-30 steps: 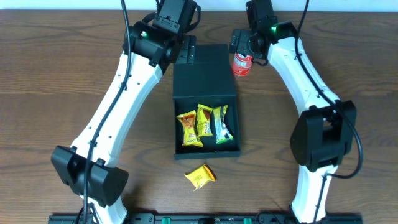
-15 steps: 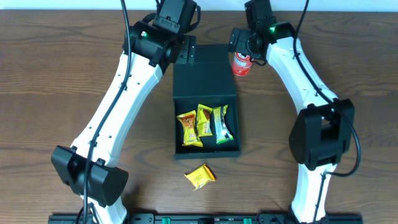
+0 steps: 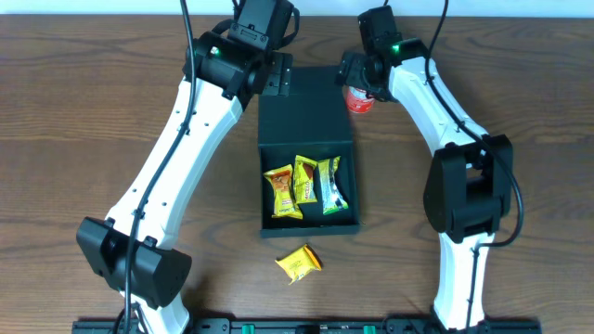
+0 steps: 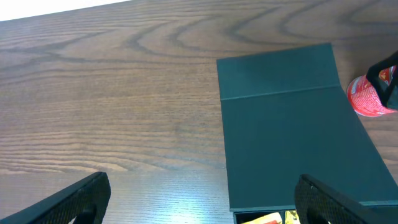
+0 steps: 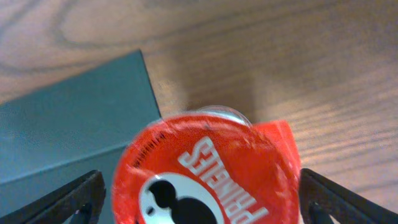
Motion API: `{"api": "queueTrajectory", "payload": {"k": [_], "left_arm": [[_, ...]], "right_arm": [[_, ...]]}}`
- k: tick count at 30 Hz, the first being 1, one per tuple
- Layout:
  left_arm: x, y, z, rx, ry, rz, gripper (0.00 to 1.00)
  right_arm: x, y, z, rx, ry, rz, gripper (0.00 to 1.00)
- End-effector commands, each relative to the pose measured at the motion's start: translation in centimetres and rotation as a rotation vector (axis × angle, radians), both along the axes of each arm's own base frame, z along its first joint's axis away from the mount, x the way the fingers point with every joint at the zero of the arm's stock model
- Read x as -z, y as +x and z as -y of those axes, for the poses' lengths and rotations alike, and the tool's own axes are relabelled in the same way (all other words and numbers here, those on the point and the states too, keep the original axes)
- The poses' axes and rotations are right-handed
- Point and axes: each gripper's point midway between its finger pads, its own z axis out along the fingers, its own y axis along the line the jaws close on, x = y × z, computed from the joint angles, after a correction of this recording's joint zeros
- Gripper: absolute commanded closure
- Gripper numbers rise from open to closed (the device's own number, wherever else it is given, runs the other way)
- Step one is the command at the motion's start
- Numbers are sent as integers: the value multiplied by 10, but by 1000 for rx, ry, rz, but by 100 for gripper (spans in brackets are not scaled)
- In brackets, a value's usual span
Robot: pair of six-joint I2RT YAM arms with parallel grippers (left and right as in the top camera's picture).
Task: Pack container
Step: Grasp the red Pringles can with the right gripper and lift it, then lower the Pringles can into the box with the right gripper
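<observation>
Container (image 3: 306,116) lies mid-table, open tray nearest the robot, lid (image 3: 304,93) flat on the wood beyond it. In front of the tray's near wall a loose packet (image 3: 299,263) lies alone on the table (image 3: 93,139), with bare wood all round. Inside the tray three packets (image 3: 304,181) lie side by side against the lid end, two yellow and one green; their print is too small to read. The packets reach into the tray's near part. The left wrist view cuts off all but a sliver of the tray.

Left gripper (image 4: 202,196) hovers over the lid's left edge, fingers wide apart, holding nothing.

At the lid's far right corner stands a red can (image 3: 360,96), just beside the container (image 5: 62,137); touching or not, I cannot tell. Overhead, the arm hides its top. Right gripper (image 5: 202,199) straddles the can (image 5: 205,168), fingers spread either side, no grip visible. The top bears white lettering; its lower edge is cut off.
</observation>
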Motion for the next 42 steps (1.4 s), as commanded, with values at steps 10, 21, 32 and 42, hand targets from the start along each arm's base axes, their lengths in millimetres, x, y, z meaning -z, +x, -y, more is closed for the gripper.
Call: {"api": "queueTrajectory", "payload": {"k": [10, 21, 32, 42], "left_arm": [[-10, 2, -5, -15, -6, 24, 5], [-10, 4, -10, -28, -6, 24, 5], [-11, 5, -9, -28, -10, 32, 5], [-12, 7, -9, -28, -12, 38, 5]], "right_arm": [[1, 10, -1, 15, 13, 23, 28], [-10, 2, -7, -14, 56, 5, 29], [-105, -8, 13, 5, 127, 116, 32], [-162, -52, -1, -75, 350, 85, 31]]}}
